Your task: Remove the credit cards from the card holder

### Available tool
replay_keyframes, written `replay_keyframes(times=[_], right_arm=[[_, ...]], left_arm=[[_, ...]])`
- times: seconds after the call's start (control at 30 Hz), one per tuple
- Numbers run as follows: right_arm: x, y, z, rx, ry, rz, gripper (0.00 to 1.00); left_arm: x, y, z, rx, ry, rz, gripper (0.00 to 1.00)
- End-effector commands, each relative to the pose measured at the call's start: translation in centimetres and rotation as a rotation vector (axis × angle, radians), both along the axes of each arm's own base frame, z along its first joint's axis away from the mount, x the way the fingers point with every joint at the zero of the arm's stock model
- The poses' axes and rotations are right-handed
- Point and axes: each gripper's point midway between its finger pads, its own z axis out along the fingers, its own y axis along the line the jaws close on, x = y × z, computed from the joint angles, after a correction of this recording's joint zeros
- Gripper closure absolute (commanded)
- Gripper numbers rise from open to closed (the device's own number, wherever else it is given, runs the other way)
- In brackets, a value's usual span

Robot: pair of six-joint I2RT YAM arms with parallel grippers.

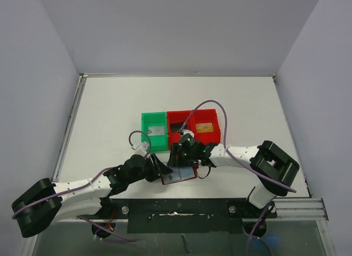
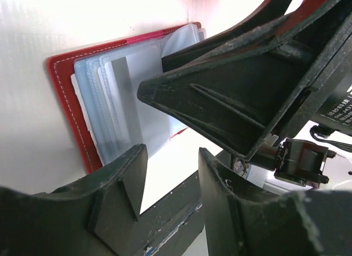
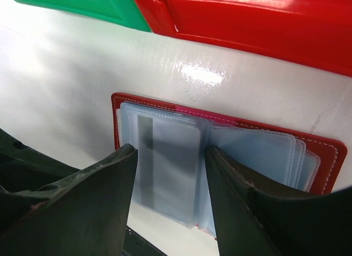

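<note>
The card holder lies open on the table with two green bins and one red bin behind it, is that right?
No. The top external view shows one green bin and two red: the middle bin and the right bin. The card holder does lie open on the table.

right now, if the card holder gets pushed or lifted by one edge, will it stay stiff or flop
Likely floppy: the holder lies open and its thin clear sleeves fan loosely. Probably light and apt to slide, since the table looks glossy. The sleeves look slick too.
</note>
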Motion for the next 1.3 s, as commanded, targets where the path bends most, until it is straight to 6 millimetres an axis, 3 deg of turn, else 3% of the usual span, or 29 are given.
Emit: replay_keyframes(times=[0.0,0.27,0.53,0.67,0.87,1.27], right_arm=[[-0.2,0.2,0.0,0.020,0.006,0.005,0.46],[0.0,0.1,0.1,0.001,-0.003,0.010,0.44],[0.3,0.0,-0.2,-0.174,-0.059,0.033,0.34],[0.2,0.0,-0.3,-0.251,-0.092,0.034,0.31],[0.0,0.2,-0.5,-0.279,-0.100,0.050,0.28],[0.1,-0.9,-1.8,-0.390,-0.088,0.027,0.32]], left_arm=[[0.4,-1.7,2.3,-0.119,-0.039,-0.023,0.61],[0.9,-0.9,1.6,-0.064,-0.034,0.018,0.65],[2.0,5.0,0.8,0.145,-0.010,0.250,0.66],[2.2,6.8,1.6,0.155,-0.021,0.321,0.66],[2.0,7.4,1.7,0.154,-0.018,0.342,0.66],[2.2,6.4,1.5,0.159,-0.018,0.306,0.66]])
